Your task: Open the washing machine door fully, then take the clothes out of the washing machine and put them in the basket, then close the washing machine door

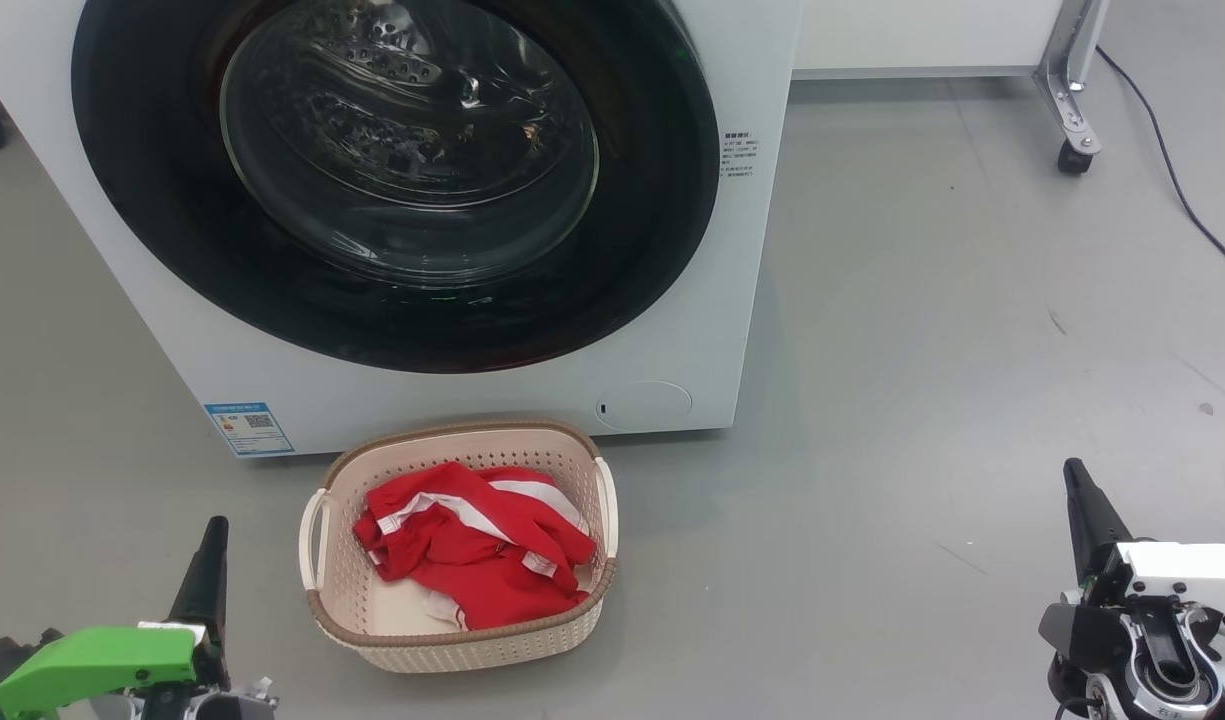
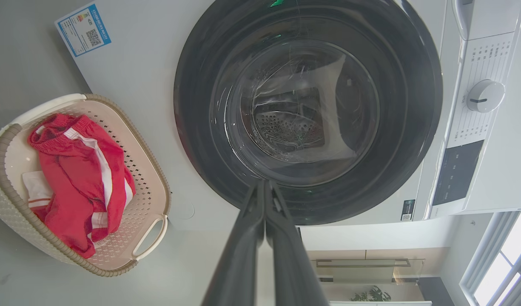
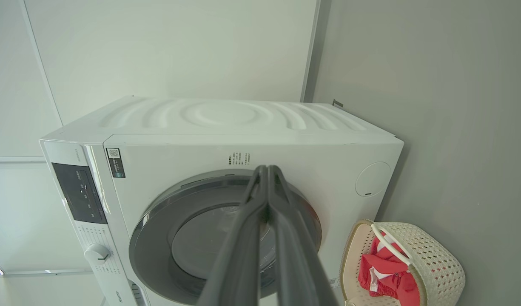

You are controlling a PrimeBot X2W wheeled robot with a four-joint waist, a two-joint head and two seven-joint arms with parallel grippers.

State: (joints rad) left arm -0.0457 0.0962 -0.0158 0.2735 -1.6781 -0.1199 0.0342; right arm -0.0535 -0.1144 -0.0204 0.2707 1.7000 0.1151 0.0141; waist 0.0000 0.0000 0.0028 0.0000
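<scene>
The washing machine [image 1: 672, 340] fills the upper left of the head view. Its round black-rimmed door [image 1: 402, 170] lies closed flat against the front, and the steel drum shows through the glass. On the floor just in front stands the cream basket [image 1: 462, 645] with the red, white-striped clothes [image 1: 472, 545] lying inside. My left gripper [image 1: 210, 545] is shut and empty at the lower left, left of the basket. My right gripper [image 1: 1077, 480] is shut and empty at the lower right, well away from it. The left wrist view faces the door [image 2: 307, 110], basket [image 2: 149, 199] and clothes [image 2: 77, 178].
Grey floor [image 1: 922, 350] stretches right of the machine. A white cabinet on a caster [image 1: 1074, 155] stands at the back right, with a dark cable [image 1: 1172, 170] trailing beside it. The machine's knob [image 2: 483, 95] and control panel [image 2: 458, 170] show in the left wrist view.
</scene>
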